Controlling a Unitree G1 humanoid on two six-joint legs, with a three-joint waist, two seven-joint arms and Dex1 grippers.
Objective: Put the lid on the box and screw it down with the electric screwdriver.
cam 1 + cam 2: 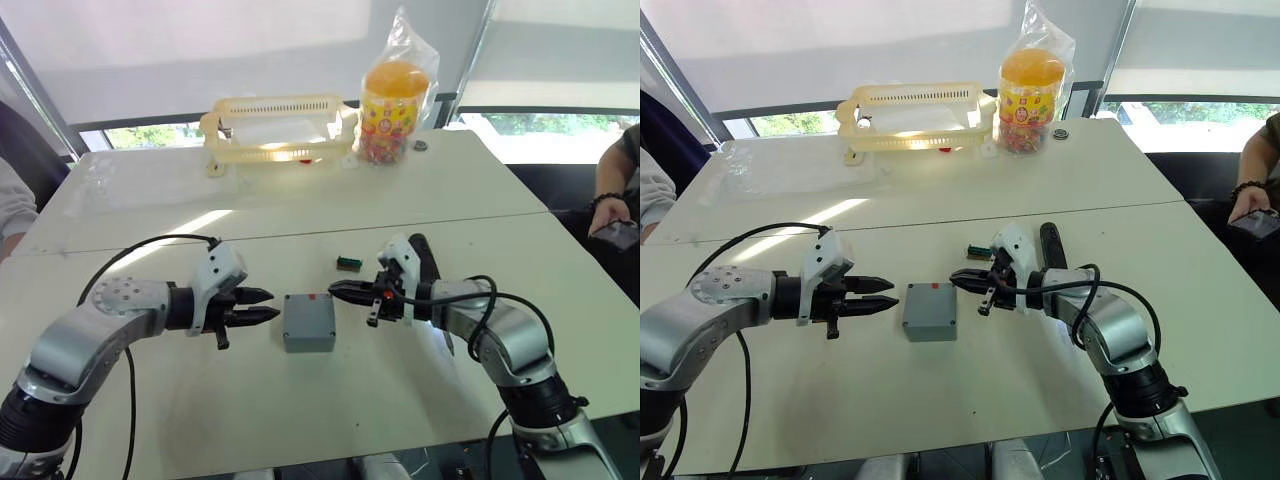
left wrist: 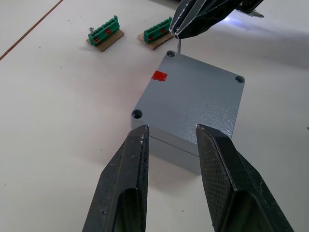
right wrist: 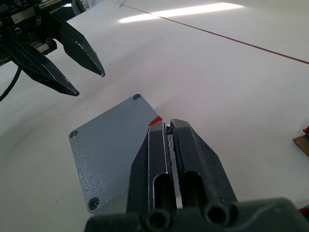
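- We see the box [image 1: 308, 321] sitting flat on the white table [image 1: 400, 190], midway between the two grippers, with the lid [image 2: 195, 96] already seated on top of it and its edges lined up with the box's walls.
- A small red mark [image 2: 159, 76] shows on the lid's top, near the corner closest to the right gripper, and there is a screw hole [image 2: 137, 114] at each corner we can see.
- Our left gripper [image 1: 262, 306] hovers just beside the box's left side, fingers spread apart and holding nothing; in the left wrist view the two black fingers [image 2: 123, 186] frame the near edge of the box without touching it.
- Our right gripper [image 1: 340, 292] is pinched down nearly closed, its tips right at the lid's corner by the red mark; something thin sits between the tips, but we can't tell what it is.
- The electric screwdriver [image 1: 424, 262] lies on the table just behind the right wrist, well clear of either gripper.
- Two small green blocks [image 2: 105, 36] rest on the table beyond the box, close to the right gripper.
- Further back stand a yellow basket [image 1: 275, 128] and a bagged jar of sweets [image 1: 393, 100].
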